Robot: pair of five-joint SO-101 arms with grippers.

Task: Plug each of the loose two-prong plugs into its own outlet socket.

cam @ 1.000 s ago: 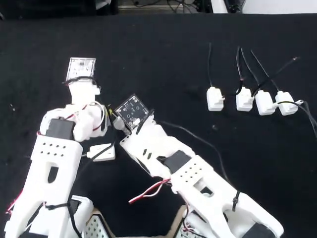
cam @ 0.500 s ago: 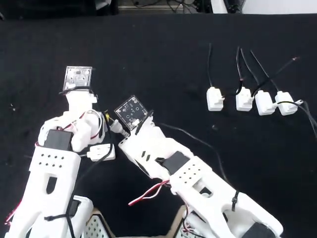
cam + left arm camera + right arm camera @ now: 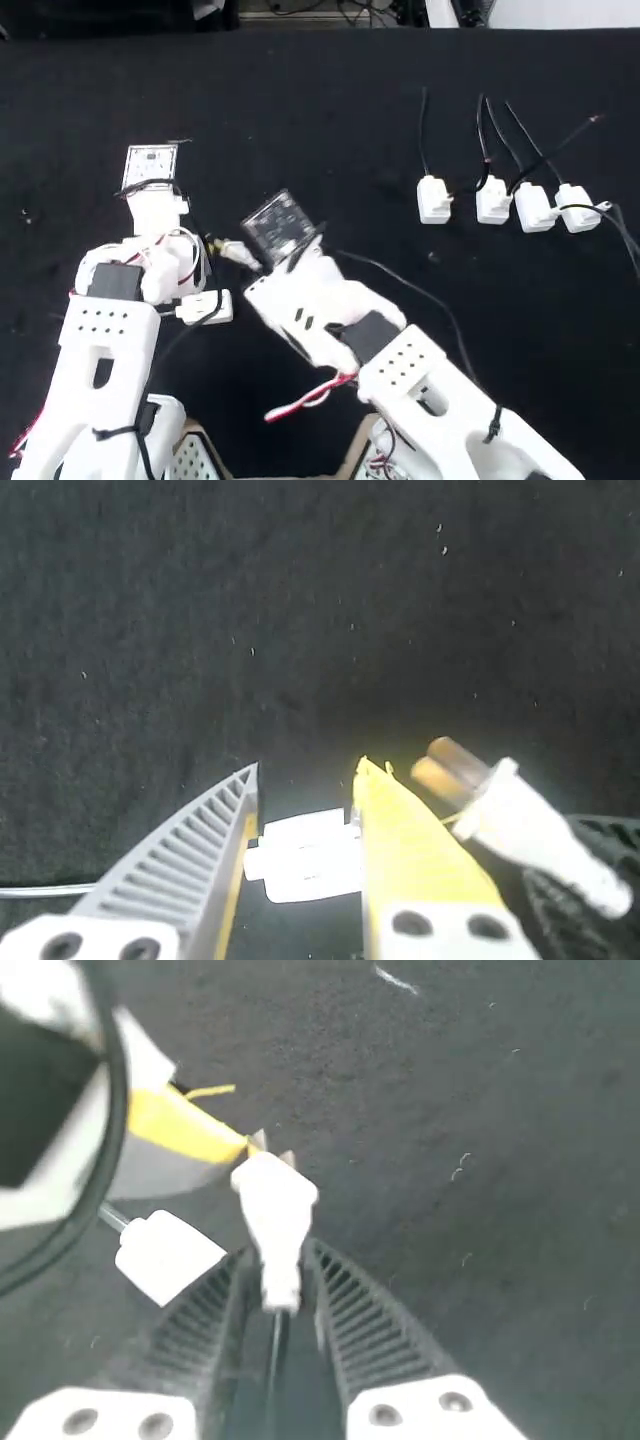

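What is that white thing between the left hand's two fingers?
A white outlet socket lies on the black table between the left hand's grey and yellow fingers, seen in the left wrist view. Whether they touch it is unclear.

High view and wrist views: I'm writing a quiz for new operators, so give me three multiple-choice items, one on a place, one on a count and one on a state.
1. The lone white block lies: A) in the far-right row; B) beside the left arm; C) lifted in the air.
2. The row of corded white blocks at the far right counts: A) two; B) three; C) four.
3. The right pincer is: A) shut on a white two-prong plug; B) open and empty; C) shut on a black cable.

1 B: the high view shows it on the cloth next to that arm.
2 C: four stand side by side.
3 A: the right wrist view shows both fingers clamping the plug.
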